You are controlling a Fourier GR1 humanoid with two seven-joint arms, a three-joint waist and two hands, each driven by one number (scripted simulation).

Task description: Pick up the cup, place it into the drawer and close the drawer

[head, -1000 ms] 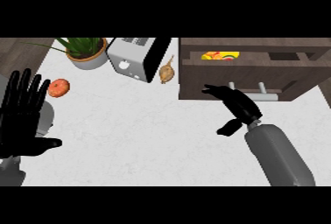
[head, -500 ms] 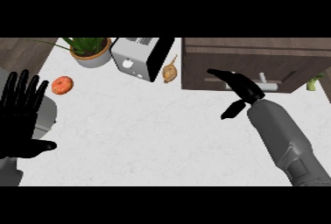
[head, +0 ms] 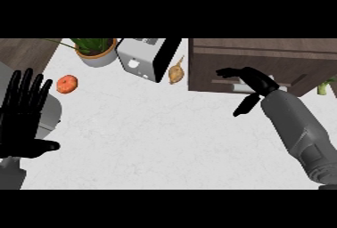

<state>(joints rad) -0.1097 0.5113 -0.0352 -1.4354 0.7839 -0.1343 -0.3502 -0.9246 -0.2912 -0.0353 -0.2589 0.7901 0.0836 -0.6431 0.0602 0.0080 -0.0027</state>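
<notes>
From the head view, the right robot hand (head: 253, 84) has pushed forward against the front of the dark wooden drawer (head: 263, 62), and the drawer now reads as shut: a second ago it stood open with a yellow-and-red thing, probably the cup, showing inside; half a second ago it was mostly pushed in. No opening shows now, so the cup cannot be seen; by my judgement it lies inside the closed drawer, just ahead of the right robot hand. That hand's fingers are curled over the grey handle (head: 230, 84) area and the thumb hangs down toward the surface (head: 151, 133); it holds nothing that I can make out. The task looks close to finished, leaving only the hand to draw back.

The left robot hand (head: 23, 116) rests open at the left edge, fingers straight and up. Ahead of it lies an orange-red fruit (head: 66, 83). Farther on stand a potted plant (head: 95, 51) holding green leaves and a toaster (head: 148, 58), with a pale gourd-shaped vegetable (head: 175, 73) beside it.
</notes>
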